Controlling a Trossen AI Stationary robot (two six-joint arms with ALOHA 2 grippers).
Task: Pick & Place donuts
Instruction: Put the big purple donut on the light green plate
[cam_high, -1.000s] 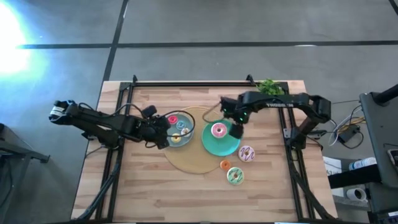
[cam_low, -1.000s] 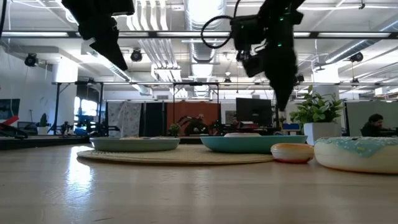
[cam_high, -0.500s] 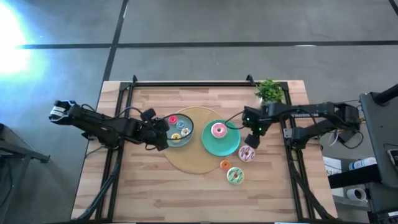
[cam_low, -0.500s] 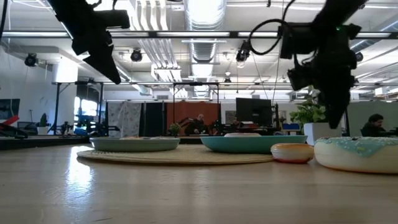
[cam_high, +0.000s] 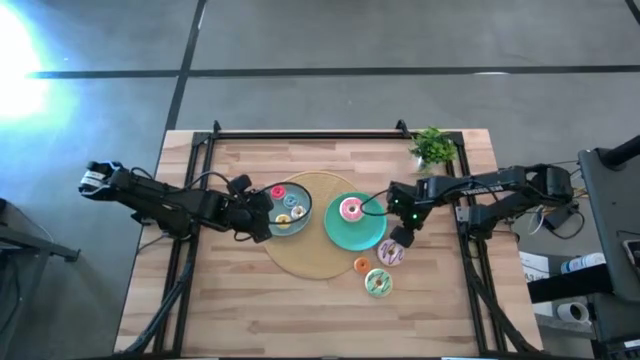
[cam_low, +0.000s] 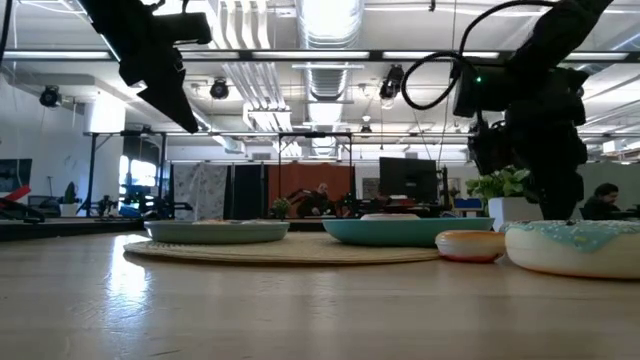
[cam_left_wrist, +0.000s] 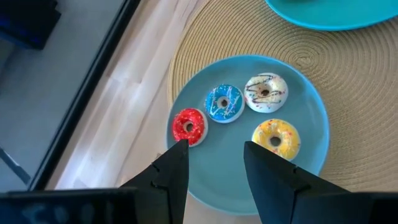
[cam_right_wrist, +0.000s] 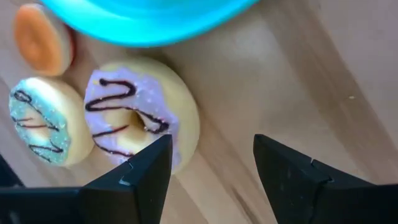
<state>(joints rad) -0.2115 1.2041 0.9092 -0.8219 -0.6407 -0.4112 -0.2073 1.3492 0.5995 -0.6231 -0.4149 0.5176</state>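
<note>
On the grey-blue plate (cam_left_wrist: 311, 149) lie several donuts: red (cam_left_wrist: 188, 125), blue (cam_left_wrist: 224, 102), cream (cam_left_wrist: 265, 92) and yellow (cam_left_wrist: 276, 135). My left gripper (cam_left_wrist: 214, 163) hangs open above that plate's left part (cam_high: 262, 215). A pink donut (cam_high: 350, 209) lies on the teal plate (cam_high: 352, 234). To that plate's near right, a lilac donut (cam_right_wrist: 140, 118), an orange one (cam_right_wrist: 43, 46) and a green one (cam_right_wrist: 40, 121) lie flat on the wood. My right gripper (cam_right_wrist: 211, 168) is open, low beside the lilac donut (cam_high: 390, 253). One finger stands over its rim, the other over bare wood.
A round woven mat (cam_high: 318, 258) lies under both plates. A small green plant (cam_high: 432, 147) stands at the table's far right corner. Bare wood (cam_high: 250, 300) stretches along the near side and the left. In the low view the green donut (cam_low: 575, 248) and the orange one (cam_low: 470, 245) are nearest.
My right gripper has gone from above the teal plate's right rim toward the table's right and near edge and down, rolling and tipping as it went. It now stands low by the lilac donut, still open. The lilac donut has shifted slightly toward the green and orange ones; the other donuts have stayed where they lay.
</note>
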